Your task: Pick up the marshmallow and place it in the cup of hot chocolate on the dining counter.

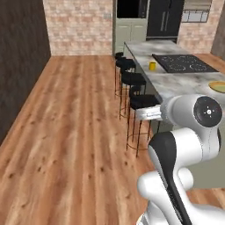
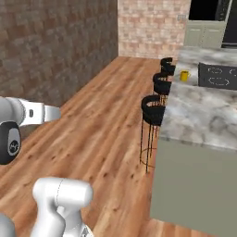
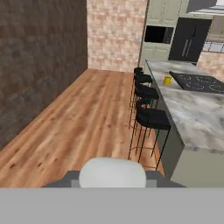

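one cup (image 1: pixel 152 66) sits far up the counter (image 1: pixel 176 81) beside the cooktop (image 1: pixel 184 63); the marshmallow is too small to spot. the gripper is clenched, grasping nothing visible. risk: driving closer, the arm could clip the stools (image 1: pixel 134 79).

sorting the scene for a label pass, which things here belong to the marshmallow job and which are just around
Belongs to the job:
- cup of hot chocolate, yellow, beside the cooktop
- dining counter, marbled

Just around:
- black cooktop, set into the counter
- black bar stools along the counter's edge
- yellow-rimmed plate at the picture's right edge
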